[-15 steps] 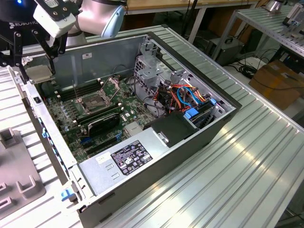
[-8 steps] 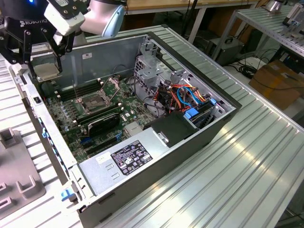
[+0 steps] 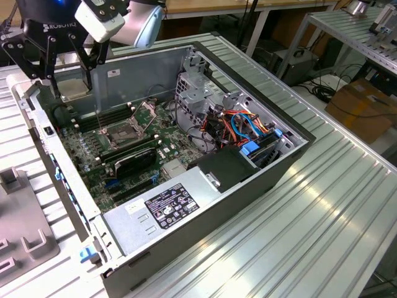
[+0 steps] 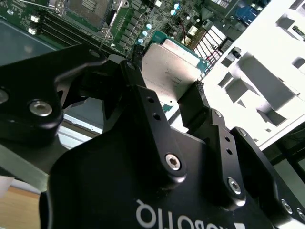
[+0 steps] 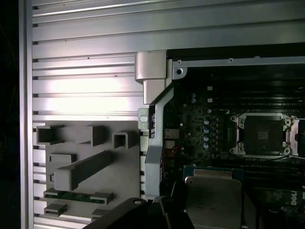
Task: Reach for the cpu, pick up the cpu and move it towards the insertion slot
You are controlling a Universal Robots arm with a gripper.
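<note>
Already lifted: the cpu [image 4: 170, 71] is clamped in the pincer [image 4: 162, 98] and hangs above the open case, with the slot not yet reached.

Reaching and picking up look done, judging by the second wrist view, where the black fingers [image 4: 193, 107] press on opposite edges of the pale square chip and hold it clear of the green board [image 4: 143, 24] below. In the exterior view the pincer [image 3: 69, 84] hangs at the case's [image 3: 260, 180] far corner on the exterior view's left, the cpu [image 3: 73, 92] just visible between its tips. The slot [image 3: 121, 131], its silver frame open and dark centre bare, lies well apart from it, lower on the board. In the first wrist view the cpu [image 5: 212, 200] sits near the slot [image 5: 263, 135] but not over it, so part of the carry toward the slot seems left.
</note>
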